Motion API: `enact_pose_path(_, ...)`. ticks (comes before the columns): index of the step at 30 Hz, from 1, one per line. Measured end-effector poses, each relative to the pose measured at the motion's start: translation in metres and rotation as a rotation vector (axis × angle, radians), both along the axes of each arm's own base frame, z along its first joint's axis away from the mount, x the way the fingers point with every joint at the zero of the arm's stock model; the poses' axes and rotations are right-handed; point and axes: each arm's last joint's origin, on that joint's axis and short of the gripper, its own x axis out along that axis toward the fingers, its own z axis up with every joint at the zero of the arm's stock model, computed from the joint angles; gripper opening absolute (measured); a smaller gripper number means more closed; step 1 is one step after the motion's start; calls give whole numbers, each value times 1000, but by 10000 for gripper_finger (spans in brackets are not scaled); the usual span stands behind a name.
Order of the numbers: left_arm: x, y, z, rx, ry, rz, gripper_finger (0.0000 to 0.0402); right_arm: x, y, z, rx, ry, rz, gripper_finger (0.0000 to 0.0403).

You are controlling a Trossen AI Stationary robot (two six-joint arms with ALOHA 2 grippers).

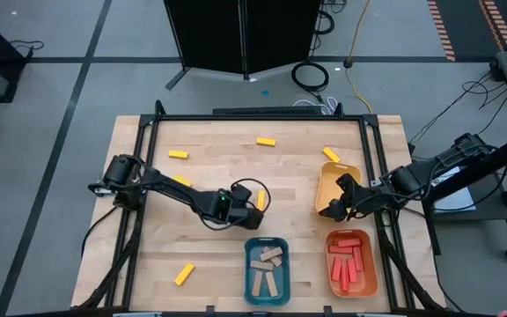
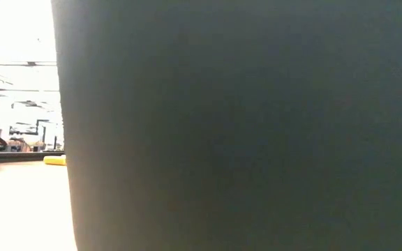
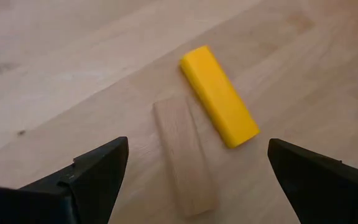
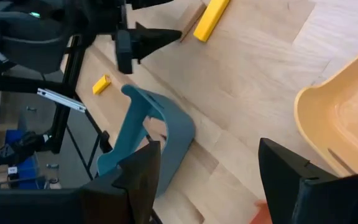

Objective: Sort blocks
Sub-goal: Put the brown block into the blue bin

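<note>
Right now the left gripper (image 3: 197, 174) hangs low over the middle of the wooden table (image 1: 209, 158) with its two dark fingers (image 3: 98, 168) spread wide and holding nothing; between and just ahead of them lie a yellow block (image 3: 218, 96) and a tan block (image 3: 184, 155), side by side and touching or nearly so, both flat on the boards. Each is a plain rectangular bar with softly rounded edges, the yellow one smooth and glossy, the tan one bare wood with a faint grain much like the tabletop. From above, the same gripper sits just up-table of the blue tray (image 1: 266, 270), which holds several tan bars, and the yellow block shows beside its fingers. The right gripper (image 1: 337, 204) hovers at the near end of the yellow tray (image 1: 327, 181), fingers parted and empty, with the orange tray (image 1: 352, 262) of red bars just toward the table's front. Both trays are rounded, shallow plastic shapes; in the right wrist view the blue tray's rim curves up smoothly. More yellow blocks (image 1: 266, 141) lie scattered well apart across the table, one near the front left corner. A dark mass fills most of the low view, so little can be told from it
</note>
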Motion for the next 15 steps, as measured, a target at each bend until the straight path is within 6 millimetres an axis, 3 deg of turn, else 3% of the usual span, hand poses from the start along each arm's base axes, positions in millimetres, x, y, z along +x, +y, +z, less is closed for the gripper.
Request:
enact_pose_path(7,1,-12,-21,7,45,-12,364,0,1,0,48,5,-24,199)
enact_pose_path(15,-3,-15,-38,69,124,-9,272,4,4,6,115,-51,9,199)
